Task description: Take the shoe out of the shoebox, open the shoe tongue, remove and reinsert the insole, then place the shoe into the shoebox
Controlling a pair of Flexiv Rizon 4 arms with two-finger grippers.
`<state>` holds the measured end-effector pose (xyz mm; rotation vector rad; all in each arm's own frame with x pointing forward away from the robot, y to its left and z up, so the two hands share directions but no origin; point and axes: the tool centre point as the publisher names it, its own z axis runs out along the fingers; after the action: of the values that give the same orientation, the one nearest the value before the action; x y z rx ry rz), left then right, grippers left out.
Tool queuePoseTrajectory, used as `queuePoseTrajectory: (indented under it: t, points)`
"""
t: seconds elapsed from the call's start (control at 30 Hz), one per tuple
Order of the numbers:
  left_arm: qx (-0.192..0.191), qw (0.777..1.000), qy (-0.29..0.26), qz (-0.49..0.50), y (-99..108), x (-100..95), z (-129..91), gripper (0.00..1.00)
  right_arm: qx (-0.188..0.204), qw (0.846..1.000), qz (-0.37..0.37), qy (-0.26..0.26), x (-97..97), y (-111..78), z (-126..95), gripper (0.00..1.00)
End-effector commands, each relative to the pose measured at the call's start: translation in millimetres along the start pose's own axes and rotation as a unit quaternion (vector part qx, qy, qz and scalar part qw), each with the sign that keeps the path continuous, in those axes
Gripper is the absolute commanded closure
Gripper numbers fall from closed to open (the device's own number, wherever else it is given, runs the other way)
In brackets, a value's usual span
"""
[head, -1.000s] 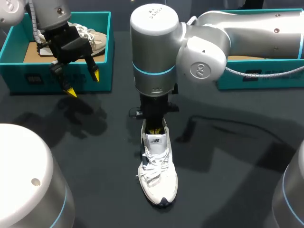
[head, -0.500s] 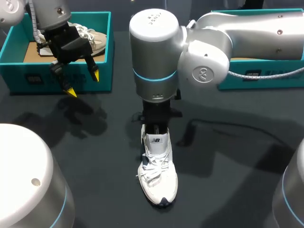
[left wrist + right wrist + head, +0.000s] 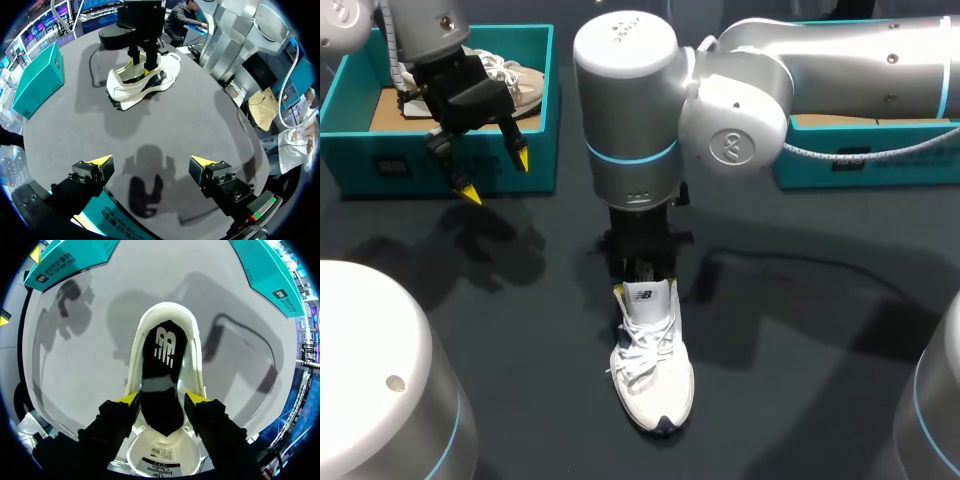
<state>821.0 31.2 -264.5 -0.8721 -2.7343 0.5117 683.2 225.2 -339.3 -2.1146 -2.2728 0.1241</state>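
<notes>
A white shoe (image 3: 652, 370) stands mid-table, toe toward me, its tongue (image 3: 645, 296) pulled upright. My right gripper (image 3: 642, 272) points down into the shoe's mouth. In the right wrist view the black insole (image 3: 162, 360) lies inside the shoe, and my right gripper (image 3: 162, 399) is open with its yellow tips beside the insole's middle, against the collar. My left gripper (image 3: 496, 176) hangs open in front of the left teal shoebox (image 3: 538, 110). The left wrist view shows my left gripper (image 3: 150, 163) empty, with the shoe (image 3: 135, 87) far ahead of it.
The left shoebox holds another pale shoe (image 3: 515, 80). A second teal box (image 3: 840, 165) stands at the back right behind my right arm. The shadow of my right arm and its cable (image 3: 790, 275) runs across the dark table to the right of the shoe.
My right gripper's fingers have spread apart over the insole, and the right wrist has shifted slightly left. The left arm has not moved.
</notes>
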Motion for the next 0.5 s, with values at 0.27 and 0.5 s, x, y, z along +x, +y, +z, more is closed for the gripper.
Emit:
queuePoseTrajectory:
  t: [0.27,0.5]
  points:
    - [-0.001,1.000,0.000,0.000,0,0.2,0,0.00,0.006,1.000,0.020,-0.009,7.1,-10.6,4,0.00]
    - [-0.001,1.000,0.000,0.000,0,0.2,0,0.00,0.004,0.999,0.032,-0.012,4.8,-19.1,3,0.00]
